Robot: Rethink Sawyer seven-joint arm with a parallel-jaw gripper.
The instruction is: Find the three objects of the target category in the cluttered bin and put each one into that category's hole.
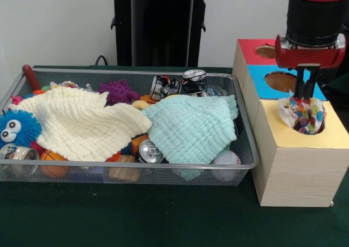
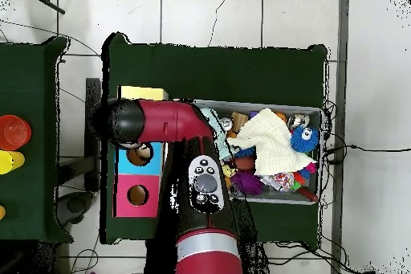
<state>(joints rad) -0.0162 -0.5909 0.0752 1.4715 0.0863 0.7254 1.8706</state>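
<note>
Front view: the gripper [image 1: 305, 96] hangs over the yellow hole [image 1: 312, 122] of the wooden sorting box [image 1: 294, 165], its two dark fingers [image 1: 300, 87] drawn close together and pinching the top of a crumpled, multicoloured spotted bag [image 1: 303, 114]. The bag sits partly inside the hole, with its white edge bulging over the left rim. The blue hole [image 1: 280, 81] and the red hole [image 1: 265, 51] lie behind it, both empty as far as can be seen.

To complete this step well, lower the bag until its bulk is below the rim, then spread the fingers and lift straight up. The likely fault is the overhanging edge catching on the rim and leaving the bag perched there; a small push toward the hole's centre before release should prevent this.

The wire bin [image 1: 246, 165] stands just beside the box. It holds a cream cloth [image 1: 82, 121], a mint cloth [image 1: 188, 128], crushed cans [image 1: 180, 85] and a purple spiky ball [image 1: 118, 90]. The cloths cover much of the contents, so any further bags are probably hidden.

Overhead view: the arm [image 2: 160, 120] reaches across the sorting box [image 2: 128, 206] and conceals the gripper and bag entirely. The bin [image 2: 313, 194] lies right beside the arm's end. Use this view only to confirm the retreat path.
</note>
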